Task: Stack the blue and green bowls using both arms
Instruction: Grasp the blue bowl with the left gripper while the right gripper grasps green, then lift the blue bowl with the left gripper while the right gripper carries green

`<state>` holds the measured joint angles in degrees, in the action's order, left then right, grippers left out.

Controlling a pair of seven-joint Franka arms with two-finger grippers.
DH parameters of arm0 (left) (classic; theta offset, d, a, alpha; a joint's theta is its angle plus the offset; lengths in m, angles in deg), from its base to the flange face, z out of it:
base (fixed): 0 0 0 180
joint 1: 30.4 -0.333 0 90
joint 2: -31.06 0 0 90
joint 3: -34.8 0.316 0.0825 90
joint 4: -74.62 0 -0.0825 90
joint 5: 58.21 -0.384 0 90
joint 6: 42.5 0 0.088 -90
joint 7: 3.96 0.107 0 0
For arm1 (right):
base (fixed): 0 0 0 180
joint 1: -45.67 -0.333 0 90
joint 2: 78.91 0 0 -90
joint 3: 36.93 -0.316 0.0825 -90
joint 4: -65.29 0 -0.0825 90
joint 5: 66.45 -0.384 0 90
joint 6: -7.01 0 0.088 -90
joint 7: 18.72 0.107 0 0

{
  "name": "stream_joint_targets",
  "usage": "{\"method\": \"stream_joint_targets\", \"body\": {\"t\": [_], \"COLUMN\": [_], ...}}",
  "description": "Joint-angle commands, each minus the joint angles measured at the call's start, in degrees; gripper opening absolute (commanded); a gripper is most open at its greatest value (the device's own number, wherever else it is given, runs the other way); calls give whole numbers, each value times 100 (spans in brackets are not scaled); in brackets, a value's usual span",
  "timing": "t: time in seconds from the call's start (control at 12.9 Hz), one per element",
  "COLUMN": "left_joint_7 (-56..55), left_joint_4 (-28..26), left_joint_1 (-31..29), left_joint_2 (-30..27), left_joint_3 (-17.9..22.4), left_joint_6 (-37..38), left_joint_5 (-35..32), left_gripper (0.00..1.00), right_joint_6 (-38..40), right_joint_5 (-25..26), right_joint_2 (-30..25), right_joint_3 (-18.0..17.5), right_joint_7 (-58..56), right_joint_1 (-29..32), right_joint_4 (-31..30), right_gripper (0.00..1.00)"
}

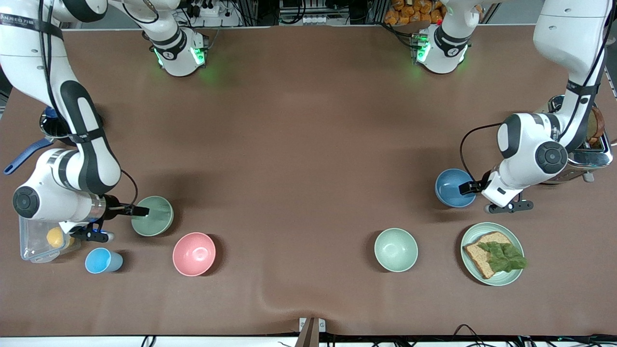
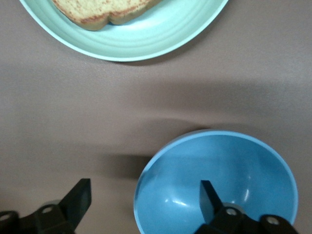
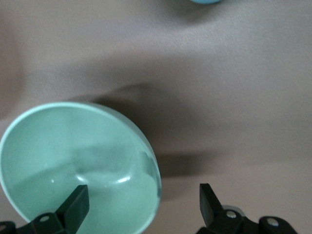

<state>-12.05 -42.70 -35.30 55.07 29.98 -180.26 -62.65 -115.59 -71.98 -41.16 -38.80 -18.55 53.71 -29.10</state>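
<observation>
The blue bowl [image 1: 453, 185] [image 2: 229, 170] stands upright on the table at the left arm's end. My left gripper [image 1: 466, 188] [image 2: 145, 199] is low at its rim and open: one finger is inside the bowl, the other outside, neither touching the wall. The green bowl [image 1: 156, 219] [image 3: 73, 151] stands upright at the right arm's end. My right gripper [image 1: 142, 210] [image 3: 144, 204] straddles its rim in the same way, open, with one finger over the bowl's inside and one outside.
A pink bowl [image 1: 194, 254] and a small blue cup [image 1: 102, 260] lie nearer the front camera than the green bowl. A paler mint bowl [image 1: 396, 249] and a green plate [image 1: 516, 241] [image 2: 161, 39] with bread and lettuce lie nearer than the blue bowl. A toaster [image 1: 590, 149] and a clear box [image 1: 33, 248] stand at the table's ends.
</observation>
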Motion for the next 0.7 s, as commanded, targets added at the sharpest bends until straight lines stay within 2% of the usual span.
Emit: {"method": "stream_joint_targets", "body": {"t": [0.0,0.08,0.15,0.23,0.39,0.54,0.62], "left_joint_7": [88,88,88,88,88,80,88], "left_joint_4": [51,42,42,42,51,68,77], "left_joint_1": [-55,-55,-55,-46,-11,7,16], "left_joint_2": [42,51,86,121,139,130,113], "left_joint_3": [-37,-37,-37,-37,-46,-54,-54], "left_joint_6": [-49,-49,-49,-49,-49,-49,-49], "left_joint_5": [-109,-109,-109,-109,-109,-109,-118], "left_gripper": [75,64,53,39,2,0,0], "right_joint_6": [-70,-123,-141,-141,-132,-71,-53], "right_joint_5": [-107,-115,-116,-116,-116,-107,-107], "right_joint_2": [163,172,172,172,172,146,111], "right_joint_3": [-32,-32,-32,-32,-32,-41,-41], "right_joint_7": [-52,-43,-52,-52,-52,-43,-43], "right_joint_1": [-22,-31,-31,-31,-31,-101,-162], "right_joint_4": [150,132,132,132,132,167,167], "right_gripper": [33,18,12,12,12,3,3]}}
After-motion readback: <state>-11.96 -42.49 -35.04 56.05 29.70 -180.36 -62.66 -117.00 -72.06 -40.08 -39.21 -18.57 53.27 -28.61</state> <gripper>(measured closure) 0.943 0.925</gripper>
